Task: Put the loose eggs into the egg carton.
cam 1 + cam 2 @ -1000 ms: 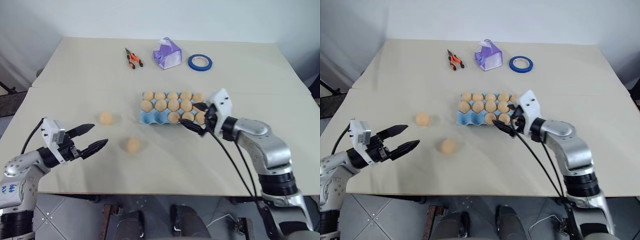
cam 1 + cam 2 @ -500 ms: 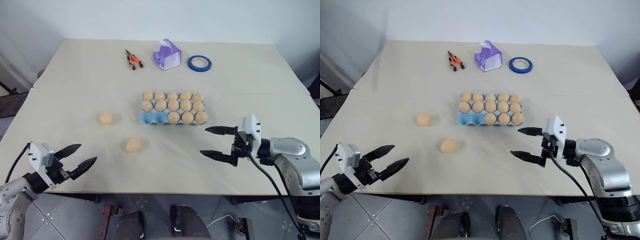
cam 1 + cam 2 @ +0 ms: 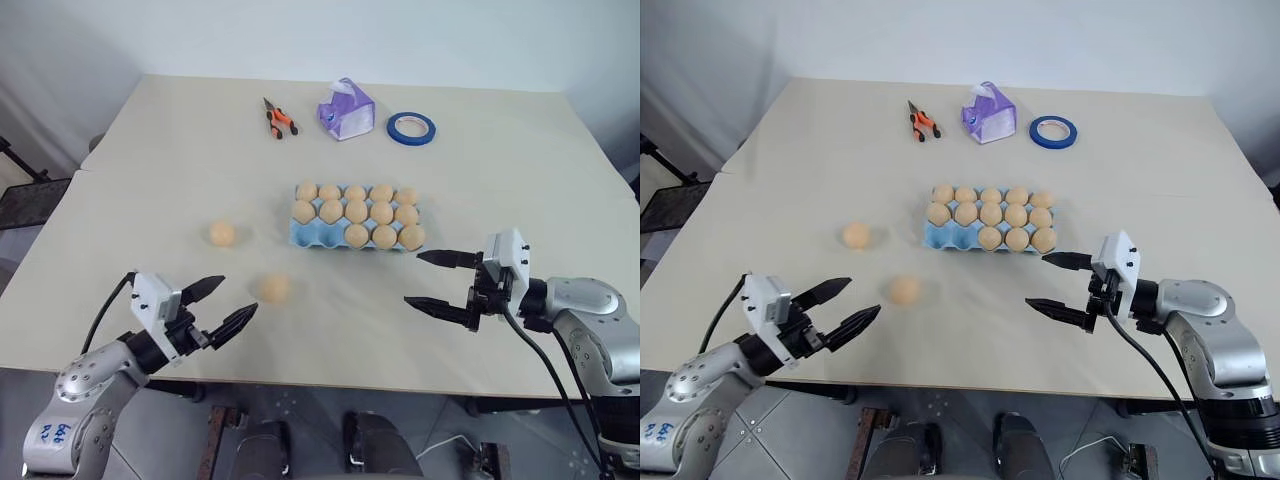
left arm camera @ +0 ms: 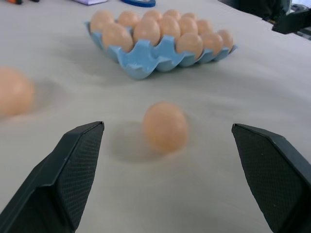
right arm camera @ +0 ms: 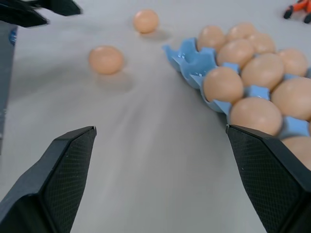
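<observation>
Light blue egg carton [image 3: 300, 235] lying near the middle of the beige tabletop [image 3: 160, 160], its long side parallel to the far edge. Thirteen of its fifteen cups hold tan-orange eggs: the far row and the middle row are full, and the near row holds three eggs at its right end, leaving the two near-left cups bare blue. Two loose eggs lie on the tabletop to the left of the carton, well apart from it: the farther loose egg [image 3: 222, 233] level with the carton's near row, the nearer loose egg [image 3: 272, 288] closer to the near edge. Left gripper [image 3: 217, 306], fingers spread wide and holding nothing, hovers over the near edge just left of the nearer loose egg, which lies ahead between its fingers in the left wrist view. Right gripper [image 3: 428, 280], fingers likewise spread and holding nothing, hovers near the carton's near-right corner, apart from it. Along the far edge: orange-handled pliers [image 3: 279, 117], a purple tissue pack [image 3: 347, 106] and a roll of blue tape [image 3: 412, 127]
</observation>
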Tool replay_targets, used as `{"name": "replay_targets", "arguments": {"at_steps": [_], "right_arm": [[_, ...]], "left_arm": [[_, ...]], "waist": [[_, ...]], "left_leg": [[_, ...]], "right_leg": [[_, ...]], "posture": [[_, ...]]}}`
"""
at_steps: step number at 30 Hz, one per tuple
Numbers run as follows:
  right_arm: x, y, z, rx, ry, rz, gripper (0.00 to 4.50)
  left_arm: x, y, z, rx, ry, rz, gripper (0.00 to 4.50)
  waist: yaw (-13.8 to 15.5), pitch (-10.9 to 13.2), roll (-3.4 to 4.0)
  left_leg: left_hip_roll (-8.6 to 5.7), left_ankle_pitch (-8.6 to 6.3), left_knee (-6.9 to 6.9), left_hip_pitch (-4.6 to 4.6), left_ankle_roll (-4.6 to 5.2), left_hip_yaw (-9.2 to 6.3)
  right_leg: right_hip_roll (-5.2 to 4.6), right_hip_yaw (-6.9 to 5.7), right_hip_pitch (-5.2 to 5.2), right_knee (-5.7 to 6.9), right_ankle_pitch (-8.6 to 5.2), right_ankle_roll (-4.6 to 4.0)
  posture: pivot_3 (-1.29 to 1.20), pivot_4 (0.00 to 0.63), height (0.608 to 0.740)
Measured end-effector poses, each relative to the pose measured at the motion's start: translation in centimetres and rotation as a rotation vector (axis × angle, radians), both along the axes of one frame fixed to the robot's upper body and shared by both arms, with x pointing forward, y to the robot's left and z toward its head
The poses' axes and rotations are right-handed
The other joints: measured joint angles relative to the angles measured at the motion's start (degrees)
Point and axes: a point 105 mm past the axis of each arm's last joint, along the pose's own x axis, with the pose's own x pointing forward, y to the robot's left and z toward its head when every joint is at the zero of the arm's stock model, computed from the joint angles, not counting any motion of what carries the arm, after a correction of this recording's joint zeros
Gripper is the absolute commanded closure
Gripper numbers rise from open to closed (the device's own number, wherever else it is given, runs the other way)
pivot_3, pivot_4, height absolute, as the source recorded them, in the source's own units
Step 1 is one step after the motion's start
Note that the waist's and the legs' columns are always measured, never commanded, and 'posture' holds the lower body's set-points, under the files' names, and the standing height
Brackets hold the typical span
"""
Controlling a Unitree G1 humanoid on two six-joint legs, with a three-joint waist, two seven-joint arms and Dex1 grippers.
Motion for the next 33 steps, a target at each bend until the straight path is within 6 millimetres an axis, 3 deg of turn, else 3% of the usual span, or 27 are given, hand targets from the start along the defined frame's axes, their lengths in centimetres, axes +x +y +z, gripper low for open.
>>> {"name": "replay_targets", "arguments": {"at_steps": [4, 9, 14, 17, 23, 28, 33], "right_arm": [[-0.4, 0.1, -0.2, 0.004, 0.006, -0.02, 0.03], [-0.6, 0.0, -0.6, 0.002, 0.011, -0.053, 0.03], [-0.9, 0.1, -0.7, 0.001, 0.004, -0.071, 0.03], [-1.0, 0.0, -0.9, 0.0, 0.007, -0.085, 0.0], [-1.0, 0.1, -0.8, 0.0, 0.0, -0.095, 0.0], [-1.0, -0.2, -0.6, 0.004, -0.008, -0.109, 0.0], [-1.0, -0.4, -0.4, 0.011, -0.012, -0.117, 0.0]], "left_arm": [[2.4, -1.8, 0.4, 0.018, -0.034, 0.005, 0.0], [4.2, -3.3, -2.7, 0.066, 0.063, -0.02, 0.0], [4.7, -4.5, -4.0, 0.126, 0.096, -0.06, 0.0], [5.1, -4.6, -4.5, 0.178, 0.096, -0.065, 0.65], [5.6, -4.6, -4.5, 0.208, 0.086, -0.053, 2.47], [5.8, -5.6, -4.2, 0.16, 0.13, -0.057, 2.71], [6.3, -8.7, -1.2, 0.039, 0.105, -0.104, 2.71]], "waist": [[0.1, 0.0, 0.0], [-0.1, 0.0, 0.01], [0.0, 0.0, 0.0], [0.1, 0.0, 0.01], [0.1, 0.0, 0.01], [0.1, 0.0, 0.0], [0.4, 0.0, 0.0]], "left_leg": [[-0.02, 0.03, 0.08, 0.01, 0.03, 0.0], [-0.01, 0.03, 0.16, 0.01, 0.04, 0.05], [0.01, 0.0, 0.41, -0.02, 0.04, 0.01], [0.02, -0.03, 0.58, -0.03, 0.07, 0.0], [0.01, -0.01, 0.63, -0.01, 0.09, 0.0], [0.01, -0.02, 0.62, -0.04, 0.09, -0.01], [-0.01, -0.01, 0.67, -0.05, 0.1, 0.0]], "right_leg": [[0.03, -0.01, 0.03, 0.09, 0.02, 0.03], [0.06, 0.01, 0.02, 0.16, 0.03, 0.05], [0.06, 0.0, 0.04, 0.28, 0.03, 0.05], [0.04, 0.02, 0.08, 0.36, 0.04, 0.07], [0.01, 0.06, 0.07, 0.48, 0.05, 0.07], [0.01, 0.06, 0.06, 0.43, 0.06, 0.08], [0.02, 0.04, 0.07, 0.46, 0.07, 0.11]], "posture": [[0.0, 0.15, 0.74], [0.0, 0.15, 0.74], [0.0, 0.15, 0.74], [0.0, 0.15, 0.74], [0.0, 0.15, 0.74], [0.0, 0.15, 0.74], [0.0, 0.15, 0.74]]}}
